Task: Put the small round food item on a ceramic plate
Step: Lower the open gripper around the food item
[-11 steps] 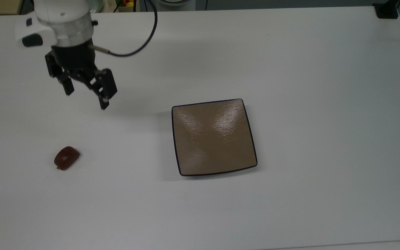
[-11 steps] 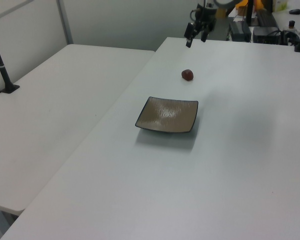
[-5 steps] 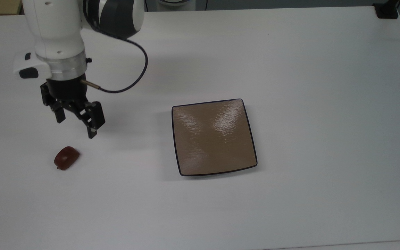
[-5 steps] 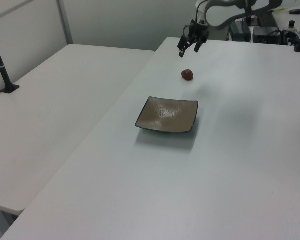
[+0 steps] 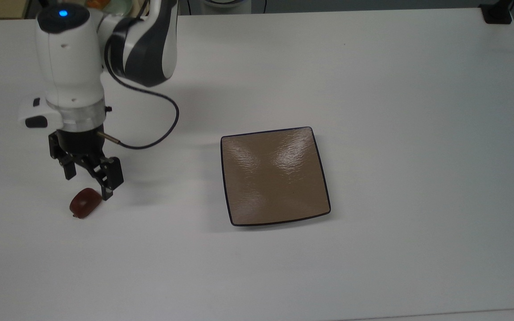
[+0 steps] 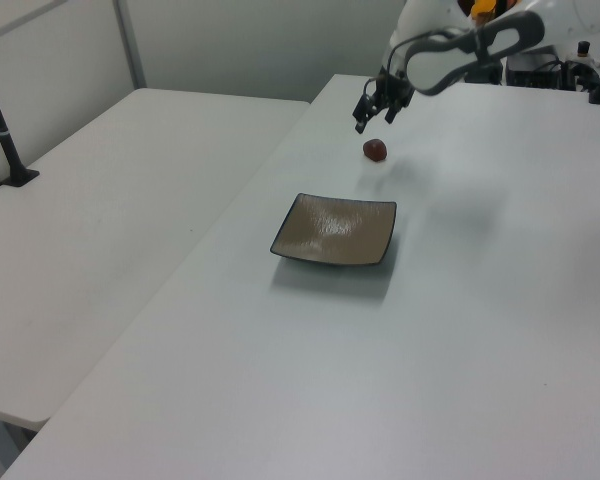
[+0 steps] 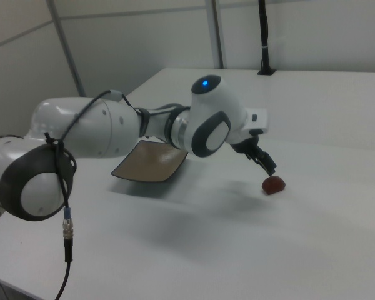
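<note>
— Top view first: how is the arm posed?
— The white arm (image 5: 74,67) is reached in from the top view's upper left, wrist pointed down at the white table (image 5: 417,89). The gripper (image 5: 88,183) is held spread, nothing between its fingers (image 5: 110,178), just above the small round food item (image 5: 85,203), which is lying on the table. The ceramic plate (image 5: 275,176) is set well apart, toward the top view's right, with nothing on it.

— And the left view?
— The arm (image 6: 450,50) is seen bent in from the upper right, its base cut off by the frame edge. The gripper (image 6: 372,108) is poised above the food item (image 6: 375,150); a gap between the fingers can be made out. The plate (image 6: 335,230) is nearer the camera.

— Right view?
— Only the far edge of the plate (image 7: 147,164) is hidden behind the arm's (image 7: 112,131) thick links. The gripper (image 7: 265,164) is partly masked by the wrist, so its spread cannot be judged there. The food item (image 7: 274,184) is seen just below its tip.
</note>
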